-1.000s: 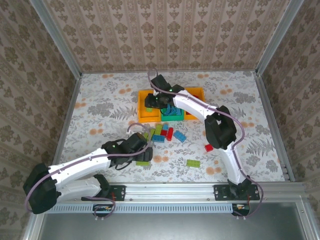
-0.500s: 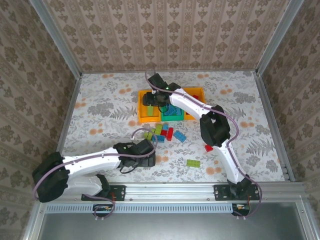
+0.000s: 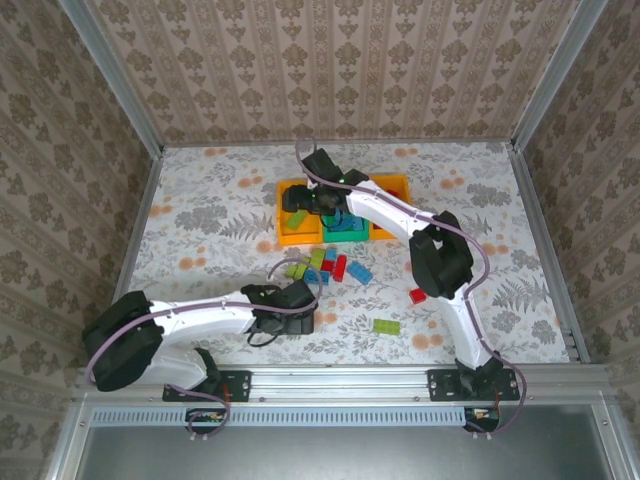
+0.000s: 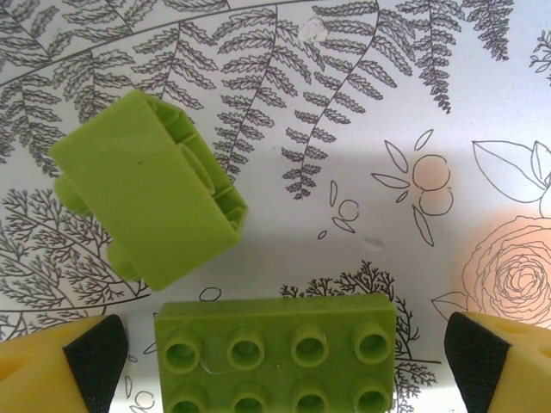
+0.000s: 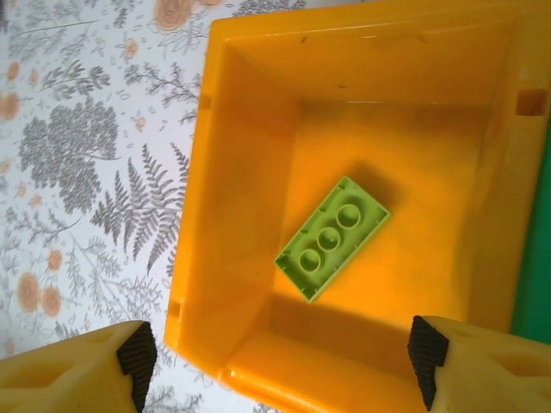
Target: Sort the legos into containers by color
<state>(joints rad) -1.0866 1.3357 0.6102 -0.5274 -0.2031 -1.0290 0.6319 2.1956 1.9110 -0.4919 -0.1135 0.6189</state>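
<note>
Left wrist view: the left pincer [image 4: 284,357], jaws wide apart, straddles a flat lime brick [image 4: 275,340] on the table [image 4: 387,103]. A tipped brick [image 4: 146,202], also lime, lies on its side just beyond it. Far across the table, the right pincer [image 5: 280,357] hangs apart above the left orange bin [image 5: 194,215], where a binned brick [image 5: 331,237], lime too, lies free. The step in hand appears to be gathering lime pieces. Next, the left jaws should drop squarely and close on the flat brick's ends. Loose bricks [image 3: 330,265], red, blue and lime, sit mid-table near the bins.
</note>
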